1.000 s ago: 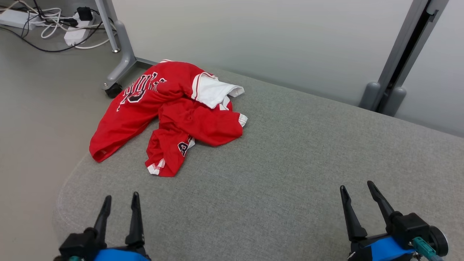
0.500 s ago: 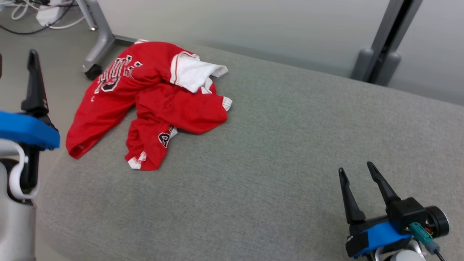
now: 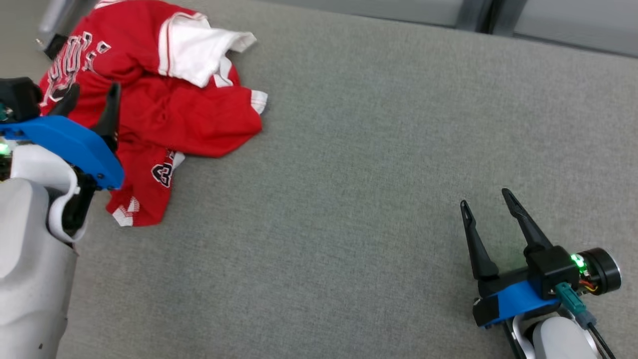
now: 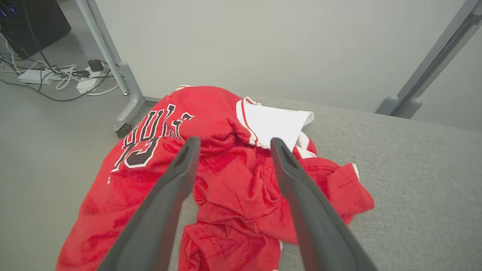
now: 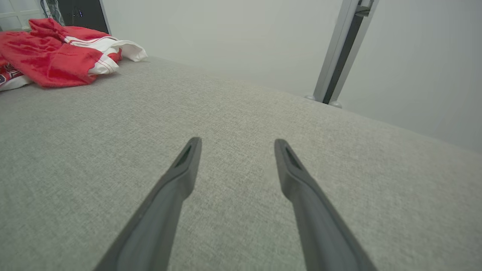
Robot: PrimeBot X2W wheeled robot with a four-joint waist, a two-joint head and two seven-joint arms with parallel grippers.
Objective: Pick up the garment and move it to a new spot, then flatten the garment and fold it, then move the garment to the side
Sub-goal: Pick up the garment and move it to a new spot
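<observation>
The garment [image 3: 164,104] is a crumpled red jersey with white trim and dark lettering, lying at the far left corner of the grey table; one part hangs over the left edge. My left gripper [image 3: 92,97] hovers above its left side, open, nothing between the fingers. In the left wrist view the garment [image 4: 226,177] lies right under the spread fingers [image 4: 177,177] of the left gripper [image 4: 233,141]. My right gripper [image 3: 488,199] stands open over bare table at the near right. The right wrist view has the garment [image 5: 49,56] far off at the upper left, beyond the open right gripper [image 5: 237,141].
Grey fabric table [image 3: 349,174] stretches from the garment to the right. Its left edge drops to the floor [image 4: 45,131], where cables and power strips [image 4: 60,73] lie by a wheeled grey frame leg [image 4: 126,109]. A grey post [image 4: 425,71] and pale wall stand behind.
The head camera has tilted down and shifted, so the whole scene slid up and left. My left arm has reached forward over the garment's left side. The garment itself lies unchanged.
</observation>
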